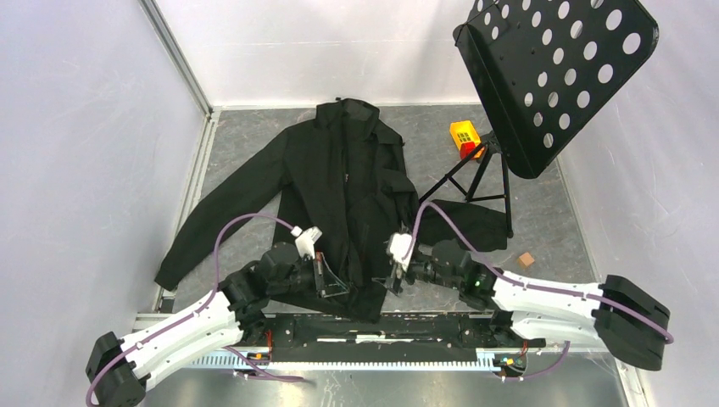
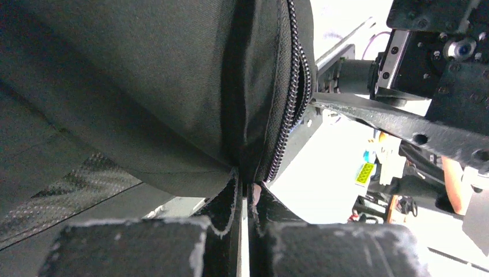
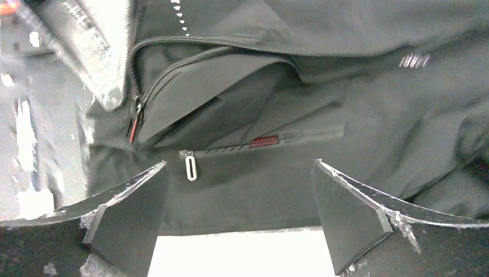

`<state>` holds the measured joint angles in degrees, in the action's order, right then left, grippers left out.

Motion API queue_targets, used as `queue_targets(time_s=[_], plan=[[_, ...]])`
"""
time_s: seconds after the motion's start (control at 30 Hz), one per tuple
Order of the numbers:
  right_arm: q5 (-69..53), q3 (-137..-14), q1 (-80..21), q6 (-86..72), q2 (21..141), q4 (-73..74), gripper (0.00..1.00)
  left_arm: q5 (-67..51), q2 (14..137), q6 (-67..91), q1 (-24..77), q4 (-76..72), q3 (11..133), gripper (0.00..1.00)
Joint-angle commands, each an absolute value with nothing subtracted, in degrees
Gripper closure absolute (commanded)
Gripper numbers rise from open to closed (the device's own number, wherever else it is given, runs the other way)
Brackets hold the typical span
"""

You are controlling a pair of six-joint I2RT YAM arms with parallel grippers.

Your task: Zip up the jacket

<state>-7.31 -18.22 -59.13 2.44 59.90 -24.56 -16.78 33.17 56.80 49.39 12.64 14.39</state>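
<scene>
The black jacket (image 1: 339,178) lies flat on the grey table, collar at the far side and hem towards the arms. My left gripper (image 1: 326,278) is at the hem just left of the front opening. In the left wrist view it (image 2: 247,183) is shut on the jacket's edge beside the zipper teeth (image 2: 288,115). My right gripper (image 1: 395,278) is at the hem on the right side. In the right wrist view it (image 3: 240,164) is open and empty over the fabric (image 3: 277,190). The front zipper's slider with a red tab (image 3: 135,118) and a pocket zipper pull (image 3: 191,167) lie ahead of it.
A black perforated music stand (image 1: 560,68) on a tripod (image 1: 479,182) stands at the far right, one leg by the jacket's right sleeve. A yellow block (image 1: 464,134) sits near its base. A small brown cube (image 1: 526,259) lies at the right. White walls close in the table.
</scene>
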Motion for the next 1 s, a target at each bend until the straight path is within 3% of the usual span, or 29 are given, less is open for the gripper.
queue_targets(time_s=[0.0, 0.13, 0.27, 0.53, 0.67, 0.83, 0.97], plan=[[-9.3, -11.9, -63.5, 33.9, 53.8, -31.4, 0.02, -23.1, 32.4, 57.8, 49.8, 16.2, 16.3, 0.98], [-19.1, -8.9, -65.2, 45.9, 49.6, -33.5, 0.02, -24.8, 32.6, 57.8, 49.7, 17.0, 16.3, 0.98], [-25.6, -5.9, -70.4, 57.0, 48.6, -37.6, 0.12, -26.1, 32.4, 58.0, 49.6, 17.2, 16.8, 0.98], [-25.7, -11.5, -77.3, 67.9, 59.9, -41.8, 0.28, -27.0, 33.3, 56.5, 49.4, 19.4, 19.0, 0.98], [-24.3, -10.6, -78.0, 71.1, 64.6, -47.2, 0.47, -27.1, 33.2, 56.6, 49.3, 19.6, 19.4, 0.98], [-23.0, -9.8, -78.3, 73.3, 68.7, -52.7, 0.48, -27.5, 33.3, 57.0, 49.3, 19.2, 18.9, 0.98], [-21.2, -7.3, -78.9, 73.5, 71.5, -61.4, 0.37, -27.8, 33.1, 57.3, 49.3, 19.0, 19.1, 0.98]])
